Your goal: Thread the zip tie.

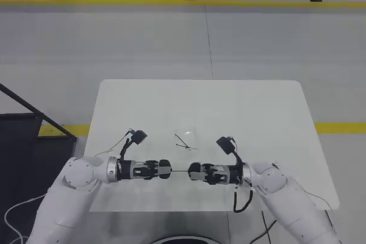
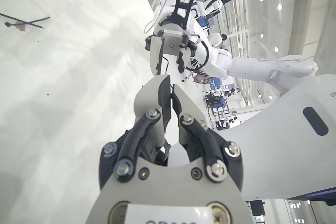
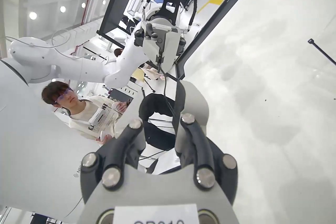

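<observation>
1. Left tool (image 1: 168, 169): it is level above the front of the counter (image 1: 262, 122) and points sideways at the other arm. Its fingers (image 2: 151, 99) are closed down to a slit and pinch 1 end of the zip tie (image 1: 180, 171).

2. Zip tie: a thin black strap held off the counter. Its long axis is horizontal and in line with both tools, running from the left tool's tips straight across to the right tool. Which end carries the head cannot be told.

3. Right tool (image 1: 191, 171): it faces the left tool tip to tip, with the strap spanning the gap between them. Its fingers (image 3: 193, 101) stand apart. The strap's far end enters that opening and runs along the inner face of 1 finger. Contact with the pad cannot be confirmed, and no grip is seen.

4. Governing relation: the far end of the strap lies inside the right tool's opening, so the right tool is the nearer to it. The coming move probably depends on holding this common axis. A sideways offset of either tool would likely bow the strap or let the end slip out past a finger.

5. Surroundings: spare ties (image 1: 184, 144) lie crossed on the counter beyond the 2 tools, apart from both. They lie off the line between the tools and do not obstruct it.
</observation>
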Controlling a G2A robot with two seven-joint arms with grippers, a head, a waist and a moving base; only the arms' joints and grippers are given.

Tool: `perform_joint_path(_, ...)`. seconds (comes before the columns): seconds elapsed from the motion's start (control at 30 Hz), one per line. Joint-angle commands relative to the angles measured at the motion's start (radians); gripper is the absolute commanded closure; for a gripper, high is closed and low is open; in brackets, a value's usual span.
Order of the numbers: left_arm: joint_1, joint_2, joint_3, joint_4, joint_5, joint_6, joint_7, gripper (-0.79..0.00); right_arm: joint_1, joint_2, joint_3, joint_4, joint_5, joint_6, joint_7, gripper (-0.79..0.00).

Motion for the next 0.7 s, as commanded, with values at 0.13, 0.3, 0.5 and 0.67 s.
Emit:
perform_joint_path(0.13,-0.001,0.005,0.005,0.002,-0.004,-0.001,0.003,0.000,0.017,0.012,-0.029,0.015,0.016,-0.012,-0.012,-0.157)
perform_joint_path(0.3,-0.001,0.009,0.010,0.002,-0.006,-0.004,0.004,0.000,0.028,0.020,-0.048,0.025,0.029,-0.018,-0.018,-0.145)
perform_joint_path(0.5,-0.001,0.014,0.014,0.000,-0.004,-0.010,0.003,0.000,0.039,0.027,-0.067,0.034,0.042,-0.024,-0.025,-0.126)
perform_joint_path(0.67,0.002,0.018,0.019,-0.003,-0.002,-0.014,0.005,0.000,0.047,0.032,-0.080,0.040,0.051,-0.030,-0.030,-0.046)
